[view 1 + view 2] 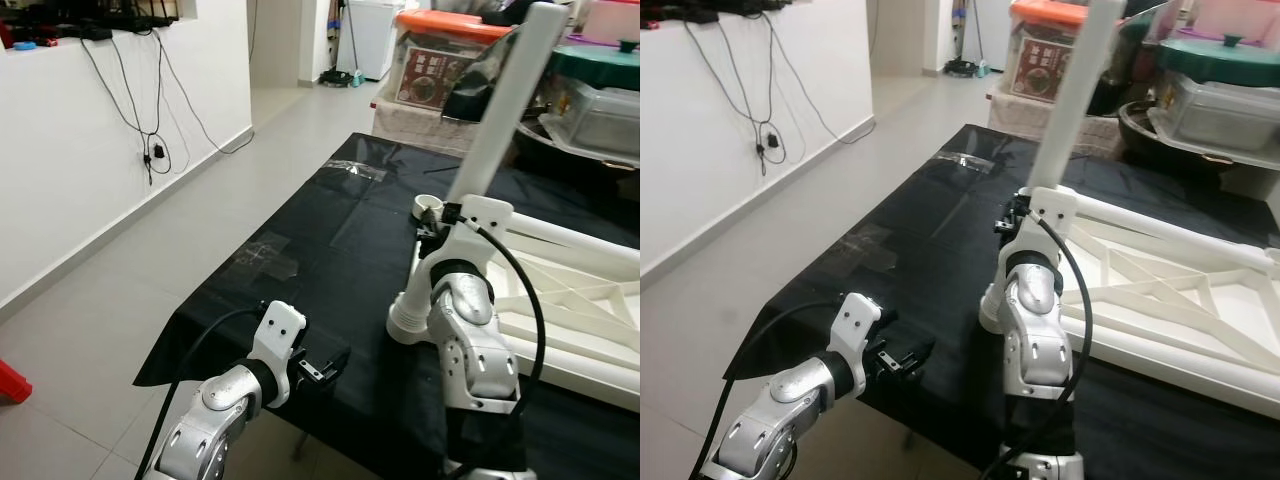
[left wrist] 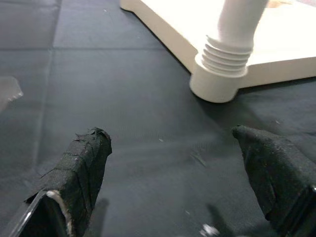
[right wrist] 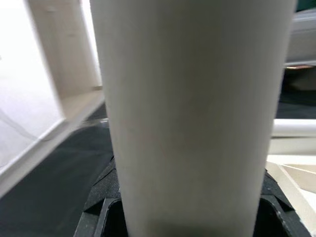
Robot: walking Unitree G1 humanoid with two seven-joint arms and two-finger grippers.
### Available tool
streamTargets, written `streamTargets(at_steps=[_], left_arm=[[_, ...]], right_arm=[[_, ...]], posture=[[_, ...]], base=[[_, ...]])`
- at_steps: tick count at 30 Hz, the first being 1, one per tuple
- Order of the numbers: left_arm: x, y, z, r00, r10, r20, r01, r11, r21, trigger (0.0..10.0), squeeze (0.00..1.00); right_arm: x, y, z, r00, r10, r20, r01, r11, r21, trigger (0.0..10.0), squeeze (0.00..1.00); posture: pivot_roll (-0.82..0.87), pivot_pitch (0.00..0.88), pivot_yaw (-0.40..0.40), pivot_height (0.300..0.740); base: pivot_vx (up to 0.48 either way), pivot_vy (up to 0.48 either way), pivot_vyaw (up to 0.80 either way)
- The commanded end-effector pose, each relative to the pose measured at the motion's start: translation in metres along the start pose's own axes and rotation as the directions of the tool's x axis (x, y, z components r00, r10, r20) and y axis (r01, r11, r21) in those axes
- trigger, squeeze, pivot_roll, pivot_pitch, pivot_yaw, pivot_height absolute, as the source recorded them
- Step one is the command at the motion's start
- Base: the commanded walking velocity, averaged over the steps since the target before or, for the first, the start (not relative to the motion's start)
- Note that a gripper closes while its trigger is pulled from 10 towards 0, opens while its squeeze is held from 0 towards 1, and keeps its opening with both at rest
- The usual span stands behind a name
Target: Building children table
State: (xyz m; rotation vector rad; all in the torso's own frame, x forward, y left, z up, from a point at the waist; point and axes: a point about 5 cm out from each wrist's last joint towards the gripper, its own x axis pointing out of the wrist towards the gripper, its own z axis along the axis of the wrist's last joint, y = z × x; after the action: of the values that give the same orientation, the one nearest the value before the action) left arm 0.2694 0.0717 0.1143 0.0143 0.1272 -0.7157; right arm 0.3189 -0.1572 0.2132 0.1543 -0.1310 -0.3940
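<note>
A white table leg (image 1: 505, 110) is held closed in the right gripper (image 1: 447, 213) at the near-left socket (image 2: 217, 81) of the upturned tabletop (image 1: 570, 300); screwing it in is judged next. The left gripper (image 1: 325, 366) is open, empty.

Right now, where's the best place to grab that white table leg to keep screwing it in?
Grip the leg on its smooth round shaft above the threaded base, fingers from opposite sides, probably from the robot's side. The right gripper holds it there; the left gripper is open.

Both arms were silver with white wrist brackets and black cables; the left gripper (image 2: 173, 168) had black cloth-wrapped fingers (image 2: 84, 163).
</note>
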Motion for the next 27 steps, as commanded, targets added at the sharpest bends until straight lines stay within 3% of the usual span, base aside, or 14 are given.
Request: streamTargets(at_steps=[1,2,7,8,9,10,11,16,19,27], left_arm=[[0.002,0.0,-0.002,1.0,0.003,-0.008,-0.003,1.0,0.009,10.0,0.0],[0.003,0.001,-0.003,1.0,0.003,-0.007,-0.003,1.0,0.012,10.0,0.0],[0.003,0.001,-0.003,1.0,0.003,-0.005,-0.003,1.0,0.013,10.0,0.0],[0.004,0.001,-0.004,1.0,0.002,-0.005,-0.002,1.0,0.014,10.0,0.0],[0.004,0.002,-0.004,1.0,0.002,-0.004,-0.002,1.0,0.014,10.0,0.0],[0.006,0.001,-0.006,1.0,-0.003,-0.006,0.004,1.0,0.015,10.0,0.0],[0.007,0.001,-0.007,1.0,-0.008,-0.007,0.008,1.0,0.016,10.0,0.0],[0.009,0.001,-0.008,1.0,-0.014,-0.009,0.014,1.0,0.017,10.0,0.0],[0.011,0.001,-0.009,1.0,-0.017,-0.009,0.017,1.0,0.016,10.0,0.0],[0.012,0.002,-0.011,1.0,-0.021,-0.005,0.021,1.0,0.016,10.0,0.0]], right_arm=[[-0.003,-0.018,-0.012,0.987,-0.147,-0.069,0.152,0.986,0.067,0.0,0.0],[-0.005,-0.01,-0.011,0.986,-0.148,-0.073,0.152,0.987,0.058,0.0,0.0],[-0.007,-0.009,-0.01,0.984,-0.16,-0.079,0.164,0.985,0.052,0.0,0.0],[-0.007,-0.006,-0.01,0.988,-0.133,-0.084,0.136,0.99,0.033,5.0,0.0],[-0.007,-0.003,-0.011,0.99,-0.112,-0.087,0.114,0.993,0.02,5.0,0.0],[-0.004,-0.009,-0.013,0.998,-0.034,-0.06,0.035,0.999,0.019,10.0,0.4],[-0.002,-0.015,-0.014,0.999,0.026,-0.038,-0.025,1.0,0.019,10.0,0.0],[0.001,-0.03,-0.018,0.991,0.135,-0.021,-0.134,0.991,0.027,10.0,0.0],[-0.007,-0.038,-0.028,0.944,0.324,-0.062,-0.321,0.946,0.048,10.0,0.0],[-0.025,-0.043,-0.04,0.895,0.426,-0.132,-0.425,0.904,0.031,10.0,0.0]], posture=[[0.07,0.0,-0.042,0.74],[0.07,0.0,-0.042,0.74],[0.07,0.0,-0.042,0.74],[0.07,0.0,-0.044,0.74],[0.07,0.0,-0.044,0.74],[0.06,0.0,-0.039,0.74],[0.06,0.0,-0.039,0.74],[0.05,0.0,-0.036,0.74],[0.05,0.0,-0.035,0.74],[0.05,0.0,-0.032,0.74]], base=[[0.0,0.0,0.0],[0.0,0.0,0.0],[0.0,0.0,0.0],[0.0,0.0,0.0],[0.0,0.0,0.0],[0.0,0.0,0.0],[0.0,0.0,0.0],[0.0,0.0,0.0],[0.0,0.0,0.0],[0.0,0.0,0.0]])
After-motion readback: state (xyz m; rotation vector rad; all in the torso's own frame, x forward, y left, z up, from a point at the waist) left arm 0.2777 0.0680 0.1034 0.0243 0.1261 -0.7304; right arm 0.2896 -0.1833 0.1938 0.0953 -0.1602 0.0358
